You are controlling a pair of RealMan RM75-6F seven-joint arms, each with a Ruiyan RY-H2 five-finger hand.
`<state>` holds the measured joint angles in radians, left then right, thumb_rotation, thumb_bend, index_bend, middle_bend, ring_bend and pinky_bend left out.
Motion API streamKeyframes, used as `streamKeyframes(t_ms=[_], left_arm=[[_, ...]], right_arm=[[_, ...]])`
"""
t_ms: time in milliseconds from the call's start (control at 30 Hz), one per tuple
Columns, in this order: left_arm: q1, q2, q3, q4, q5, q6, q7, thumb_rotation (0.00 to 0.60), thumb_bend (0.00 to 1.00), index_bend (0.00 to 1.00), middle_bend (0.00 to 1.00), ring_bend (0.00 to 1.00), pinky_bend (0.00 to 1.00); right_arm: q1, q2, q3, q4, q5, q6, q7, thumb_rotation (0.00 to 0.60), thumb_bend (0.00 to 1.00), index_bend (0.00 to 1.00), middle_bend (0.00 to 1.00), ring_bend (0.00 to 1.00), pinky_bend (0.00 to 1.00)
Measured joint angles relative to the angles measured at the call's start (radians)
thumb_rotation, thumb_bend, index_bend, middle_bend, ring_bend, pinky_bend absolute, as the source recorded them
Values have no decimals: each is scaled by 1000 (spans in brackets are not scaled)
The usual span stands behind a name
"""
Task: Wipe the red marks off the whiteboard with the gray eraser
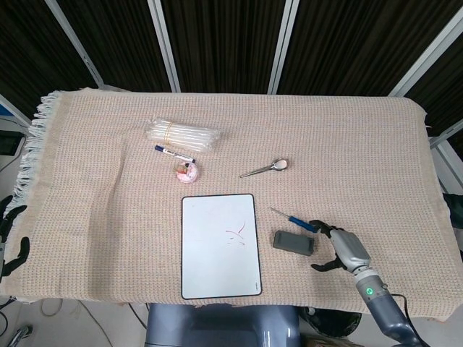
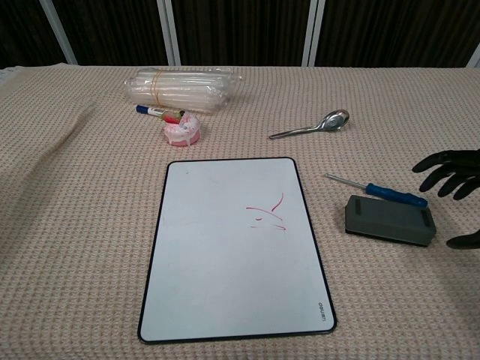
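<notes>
The whiteboard [image 1: 219, 244] [image 2: 234, 244] lies flat near the table's front edge, with thin red marks [image 1: 236, 234] [image 2: 268, 211] right of its middle. Right of it rests the gray eraser [image 1: 294, 242] [image 2: 390, 220]. My right hand [image 1: 341, 248] [image 2: 451, 176] hovers just right of the eraser with fingers spread and nothing in it, not touching the eraser. My left hand [image 1: 9, 238] shows only as dark fingers at the left edge of the head view, holding nothing.
A blue-handled screwdriver [image 1: 295, 220] [image 2: 379, 190] lies just behind the eraser. A spoon [image 1: 265, 168] [image 2: 311, 126], a small pink-and-white object, a marker pen [image 1: 173, 153] and a bundle of clear tubes [image 1: 182, 134] [image 2: 182, 87] sit farther back on the beige cloth.
</notes>
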<state>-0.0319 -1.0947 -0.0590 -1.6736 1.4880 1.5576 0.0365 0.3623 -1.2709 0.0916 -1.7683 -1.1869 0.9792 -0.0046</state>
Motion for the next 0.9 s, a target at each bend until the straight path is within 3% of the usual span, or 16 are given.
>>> streamKeyframes(t_ms=[167,900], left_arm=[[0,0,0,-1,-3,-1,2,600,485,160,11,0,3],[-1,2,-5,-7,-18,-7,7,600,484,160,11,0,4]], right_arm=[[15,-57,7,26,22,13,-44,600,238,289,324,306,274],[78,-208,24,92,92,40,-221,600,299,368,384,383,330]])
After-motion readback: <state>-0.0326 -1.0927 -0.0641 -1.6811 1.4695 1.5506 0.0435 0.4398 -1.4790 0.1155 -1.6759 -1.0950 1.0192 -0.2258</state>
